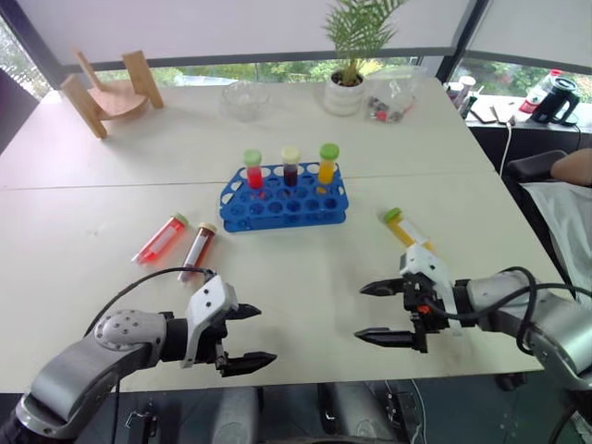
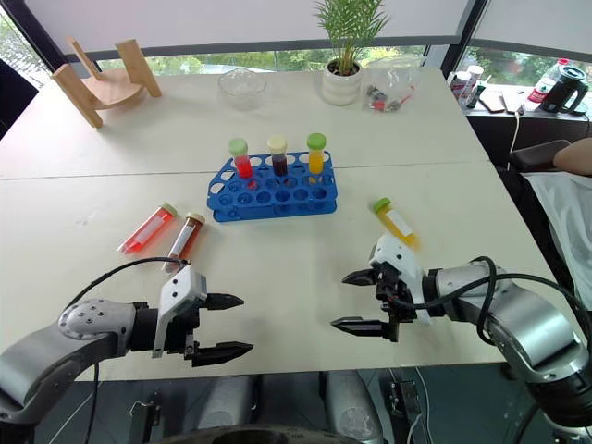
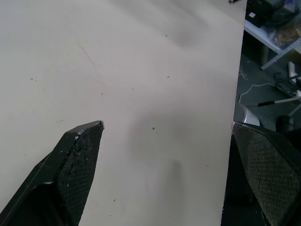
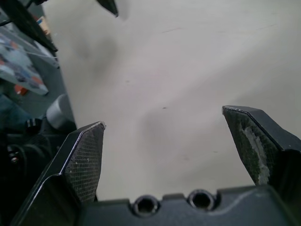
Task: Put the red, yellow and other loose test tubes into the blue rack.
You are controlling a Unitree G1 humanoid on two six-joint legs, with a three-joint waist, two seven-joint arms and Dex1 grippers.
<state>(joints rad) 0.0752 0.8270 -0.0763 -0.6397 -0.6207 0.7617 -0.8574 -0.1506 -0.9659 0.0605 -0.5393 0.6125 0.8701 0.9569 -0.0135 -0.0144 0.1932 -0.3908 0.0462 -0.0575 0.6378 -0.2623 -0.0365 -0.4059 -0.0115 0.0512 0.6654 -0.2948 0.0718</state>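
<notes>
Nearest, at the counter's (image 1: 305, 305) front edge, both arms are held low and empty; the left gripper (image 1: 248, 337) is spread wide, its two black fingers pointed inward toward the middle, nothing between them; the right gripper (image 1: 381, 313) is likewise released and spread, pointed inward from the other side, nothing grasped; bare counter is seen between the fingers in both wrist views.

Just beyond the left gripper, two loose tubes are laid flat side by side: the red tube (image 1: 159, 239) with a green cap, and beside it a darker red tube (image 1: 199, 248) with a tan cap; both are apart from the fingers. Just beyond the right gripper, the yellow tube (image 1: 405, 229) with a green cap is laid flat, close to the wrist but untouched.

Further back, mid-counter, the blue rack (image 1: 282, 202) is stood; three capped tubes are already seated upright in its back row, the front holes open.

Far side: a wooden stand (image 1: 109, 92), a glass bowl (image 1: 245, 97), a potted plant (image 1: 347, 79).

Step judged: the pause before a pick; three tubes are left to be racked. Next move, as judged: one gripper is to be lowered over its nearest tube, clenched across the barrel, then the tube turned upright and carried to a free hole; a rolling tube is the likely risk.
</notes>
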